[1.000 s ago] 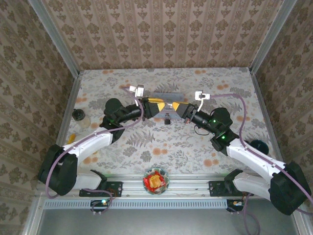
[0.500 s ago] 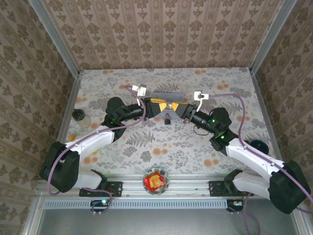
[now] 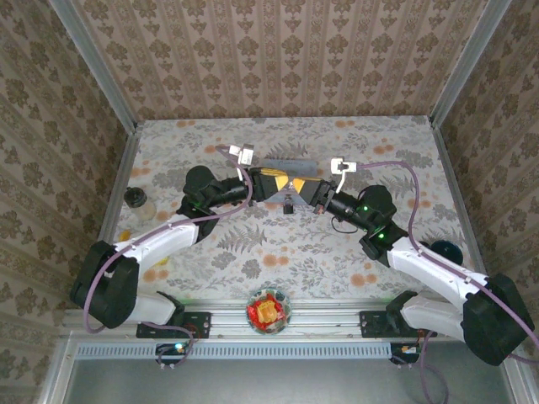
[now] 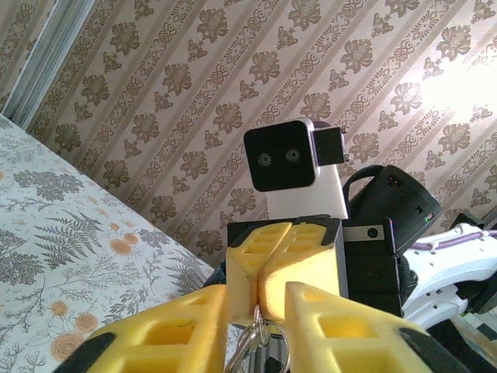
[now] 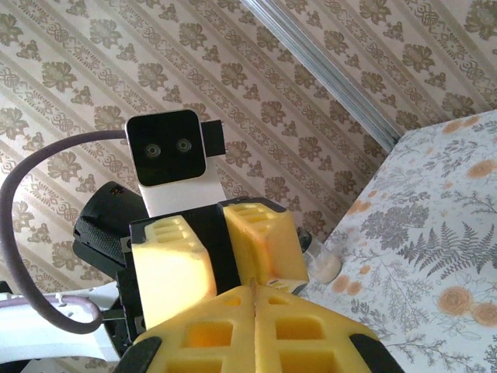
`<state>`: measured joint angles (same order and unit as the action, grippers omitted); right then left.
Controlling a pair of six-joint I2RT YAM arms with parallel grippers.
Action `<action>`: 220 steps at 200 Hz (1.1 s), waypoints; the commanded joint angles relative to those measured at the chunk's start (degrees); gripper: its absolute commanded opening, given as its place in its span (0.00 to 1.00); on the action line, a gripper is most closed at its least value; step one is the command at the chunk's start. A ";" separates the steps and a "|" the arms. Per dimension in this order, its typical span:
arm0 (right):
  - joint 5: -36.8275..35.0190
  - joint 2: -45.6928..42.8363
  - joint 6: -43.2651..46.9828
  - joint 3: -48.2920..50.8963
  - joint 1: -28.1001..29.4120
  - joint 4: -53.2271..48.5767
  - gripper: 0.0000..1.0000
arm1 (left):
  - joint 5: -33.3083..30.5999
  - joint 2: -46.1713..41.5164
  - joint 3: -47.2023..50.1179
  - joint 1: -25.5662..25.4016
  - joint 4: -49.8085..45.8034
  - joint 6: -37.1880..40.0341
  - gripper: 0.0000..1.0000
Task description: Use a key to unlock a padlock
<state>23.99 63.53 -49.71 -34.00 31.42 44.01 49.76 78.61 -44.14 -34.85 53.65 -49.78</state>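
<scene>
Left gripper is out over mid-table with its 2 yellow fingers narrowly parted; whether they press on anything cannot be told. Between their tips sits the nose of the right gripper, its 2 pads squeezed flat together, so both grippers meet tip to tip. A silvery ring hangs just beneath that meeting point. The padlock shows as a small dark shape just below the 2 tips in the top view. Well apart on the floral table, a small jar stands at the left edge and a red bowl sits between the arm bases.
</scene>
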 commanded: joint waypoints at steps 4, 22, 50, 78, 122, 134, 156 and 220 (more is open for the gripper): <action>-0.04 0.03 0.01 -1.36 0.40 2.19 0.00 | 1.31 -0.51 -0.45 -0.31 1.22 0.37 0.35; -0.08 -0.16 0.06 -1.40 0.40 2.06 0.00 | 1.20 -1.09 0.09 -0.14 -0.23 1.06 0.35; -0.01 -0.25 0.14 -1.43 0.40 1.87 0.00 | 0.96 -1.79 0.63 -0.04 -1.43 1.68 0.29; -0.08 0.01 0.14 -1.52 0.40 1.87 0.00 | 0.87 -1.72 0.47 0.05 -1.44 1.61 0.19; -0.06 -0.13 0.30 -1.51 0.49 1.78 0.00 | 0.96 -1.70 0.72 0.13 -1.36 1.48 0.15; -0.16 -0.15 0.27 -1.51 0.48 1.70 0.00 | 0.97 -1.78 0.81 0.13 -1.42 1.68 0.09; -0.07 0.09 0.30 -1.75 0.48 1.36 0.00 | 1.94 -1.92 0.34 0.13 -2.45 2.50 0.00; -0.47 -4.99 7.68 -3.54 0.48 -11.20 0.43 | 2.30 -10.72 -11.12 -0.49 -46.85 32.55 0.00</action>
<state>23.94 62.78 -47.37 -35.29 31.68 38.57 51.86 73.21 -47.86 -34.81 32.51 -36.32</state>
